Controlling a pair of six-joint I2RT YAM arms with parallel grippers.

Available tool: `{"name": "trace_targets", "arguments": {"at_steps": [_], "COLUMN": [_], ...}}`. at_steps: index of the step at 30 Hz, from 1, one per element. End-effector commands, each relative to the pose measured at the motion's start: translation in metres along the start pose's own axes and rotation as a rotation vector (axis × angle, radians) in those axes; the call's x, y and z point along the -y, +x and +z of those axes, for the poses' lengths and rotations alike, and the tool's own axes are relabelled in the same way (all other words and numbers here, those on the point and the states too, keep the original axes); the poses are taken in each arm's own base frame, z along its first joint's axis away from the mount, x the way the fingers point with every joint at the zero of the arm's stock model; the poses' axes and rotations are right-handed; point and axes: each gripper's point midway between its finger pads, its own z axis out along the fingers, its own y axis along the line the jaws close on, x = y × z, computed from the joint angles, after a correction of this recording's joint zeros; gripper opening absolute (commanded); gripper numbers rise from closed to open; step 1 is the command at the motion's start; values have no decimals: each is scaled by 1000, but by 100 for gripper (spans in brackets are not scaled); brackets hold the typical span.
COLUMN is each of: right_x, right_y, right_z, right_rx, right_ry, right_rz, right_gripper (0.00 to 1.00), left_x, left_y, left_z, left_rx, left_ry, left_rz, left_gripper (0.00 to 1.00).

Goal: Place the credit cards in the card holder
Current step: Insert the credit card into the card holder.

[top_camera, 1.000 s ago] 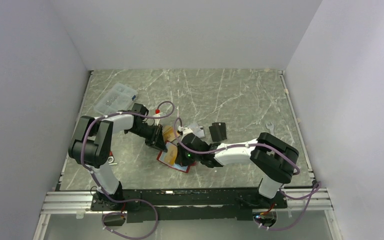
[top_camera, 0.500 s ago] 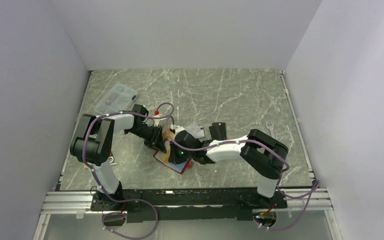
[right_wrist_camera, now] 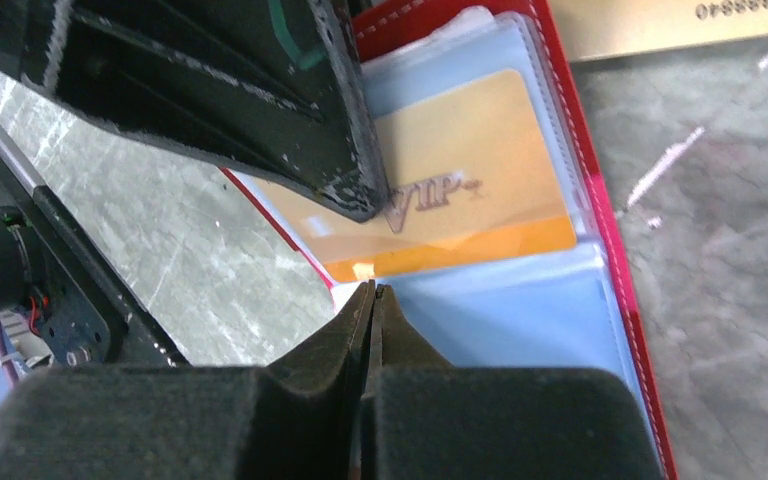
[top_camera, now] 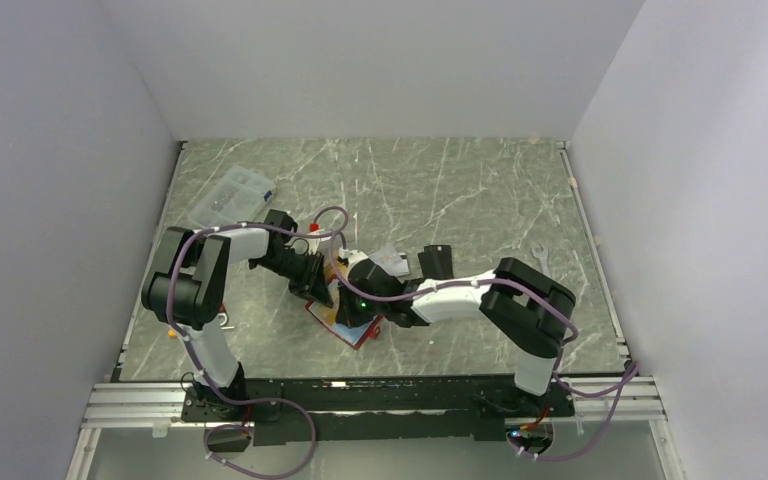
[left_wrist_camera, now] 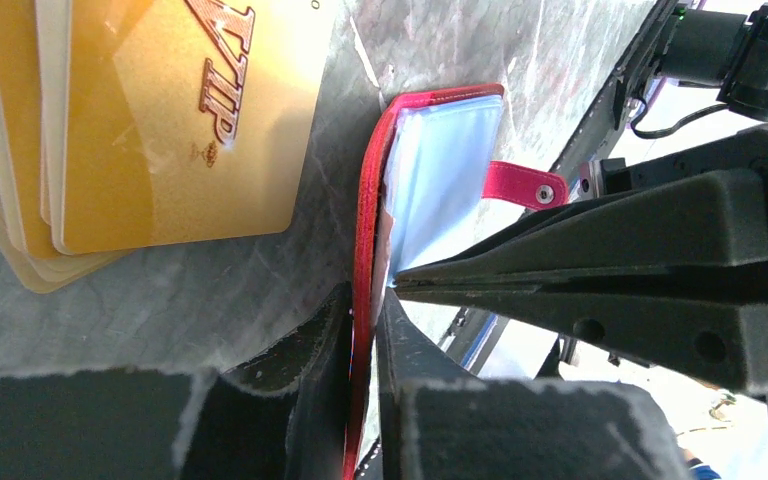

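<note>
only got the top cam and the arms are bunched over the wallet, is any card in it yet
Observer: Yes. The right wrist view shows one gold card inside a clear pocket of the card holder.
Operator: what's the left tool doing
Observer: The left tool is pinching the card holder's red cover edge.
Operator: and the right
Observer: The right tool is shut on nothing, its tip at the pocket below that card.
Operator: more cards to load
Observer: A fanned stack of gold cards lies beside the card holder.

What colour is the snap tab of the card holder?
Dark pink-red, like the card holder's edge; the snap tab shows best in the left wrist view.
</note>
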Motion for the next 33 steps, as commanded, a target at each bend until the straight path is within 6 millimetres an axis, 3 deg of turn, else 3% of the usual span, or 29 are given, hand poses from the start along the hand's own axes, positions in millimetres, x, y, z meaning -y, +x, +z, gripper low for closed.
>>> {"name": "trace_targets", "arguments": {"at_steps": [1,12,15,19,22,26,33], "right_x": [7,42,37,24,14,9,13], "right_y": [3,56,40,-14,-40,-50,-36], "right_z": [-17,-38,-46,-61,-69,-77,-75], "right_rx": [10,-51,-23,104,190,256,250], "right_ry": [12,70,73,40,0,-56,-79], "right_rz": [-10,71,44,42,73,132,174], "right_gripper": [0,0,0,0,0,0,0], "left_x": [5,11,19,34,49,63,57], "left_y": [-3,-2,-2,-2,-2,-2,-13], "left_z": [-3,-4,-5,-4,-5,2,29], "left_rx": [5,10,15,14,4,-19,5], "left_ry": [17,130,186,308,414,474,373], "left_rz": [25,-33,-34,-53,-69,-59,-55], "left_gripper": [15,15,15,13,12,14,18]}}
